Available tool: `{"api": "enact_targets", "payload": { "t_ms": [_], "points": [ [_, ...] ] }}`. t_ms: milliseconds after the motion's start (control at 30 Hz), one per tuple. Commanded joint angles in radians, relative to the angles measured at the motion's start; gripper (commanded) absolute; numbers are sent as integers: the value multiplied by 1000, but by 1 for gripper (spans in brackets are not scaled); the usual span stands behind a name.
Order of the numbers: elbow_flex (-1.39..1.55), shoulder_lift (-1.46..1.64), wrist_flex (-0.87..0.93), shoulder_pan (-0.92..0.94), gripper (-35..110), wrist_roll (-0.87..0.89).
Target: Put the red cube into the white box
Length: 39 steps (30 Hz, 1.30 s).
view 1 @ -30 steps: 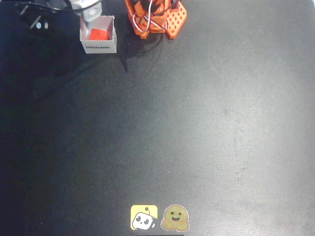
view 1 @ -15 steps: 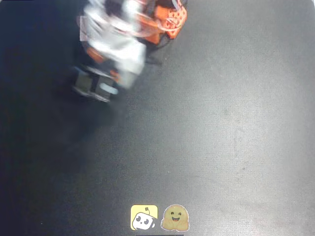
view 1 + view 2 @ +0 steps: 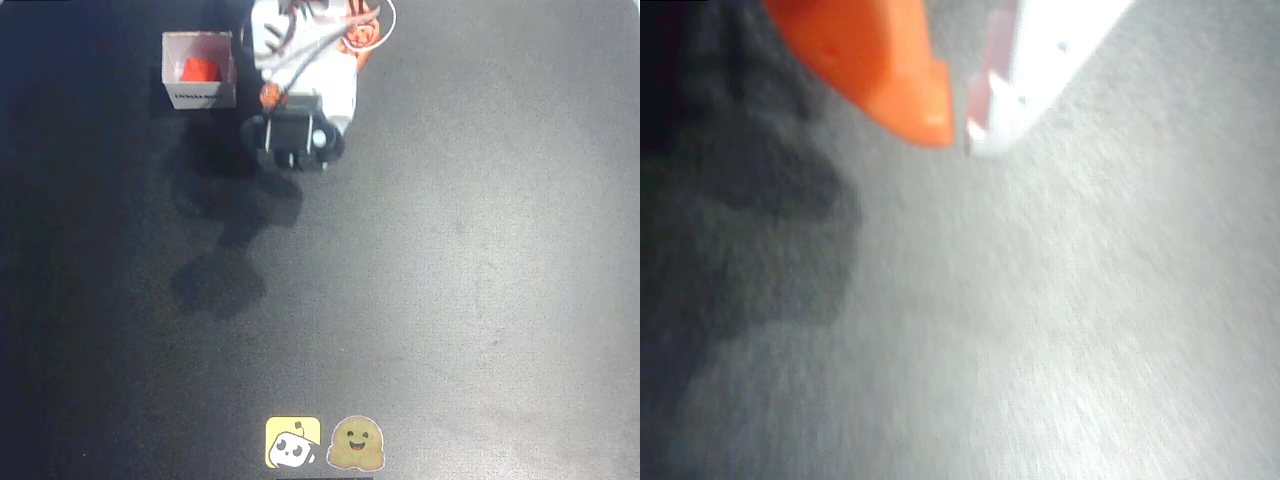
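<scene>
In the overhead view we see the red cube (image 3: 200, 69) lying inside the white box (image 3: 199, 95), which stands on the dark worktop (image 3: 450, 260) near the upper left, its printed wall facing down the picture. The cube sits toward the middle of the box floor, with white wall showing around it.

The arm (image 3: 305, 85) reaches down from its orange base at the top edge, just right of the box and apart from it. Its black wrist end hangs over bare worktop, lower than the box and to its right, so the cube lies up and to the left of it.

In the wrist view we see the gripper (image 3: 958, 135) from close by: an orange finger (image 3: 870, 60) and a white finger (image 3: 1040, 60) whose tips almost meet, with only a thin slit between them and nothing held there. Below them is grey, blurred worktop with a dark shadow at the left.

Two cartoon stickers (image 3: 325, 443) lie at the bottom edge, well apart from everything else.
</scene>
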Motion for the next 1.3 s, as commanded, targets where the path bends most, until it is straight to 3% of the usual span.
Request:
{"api": "enact_targets", "payload": {
  "t_ms": [0,133,567,1267],
  "points": [
    [95,170,8,-5,0,-21],
    [256,410,40,-3,0,-34],
    [468,408,-5,0,0,-61],
    [471,408,0,-2,0,-107]
  ]
}}
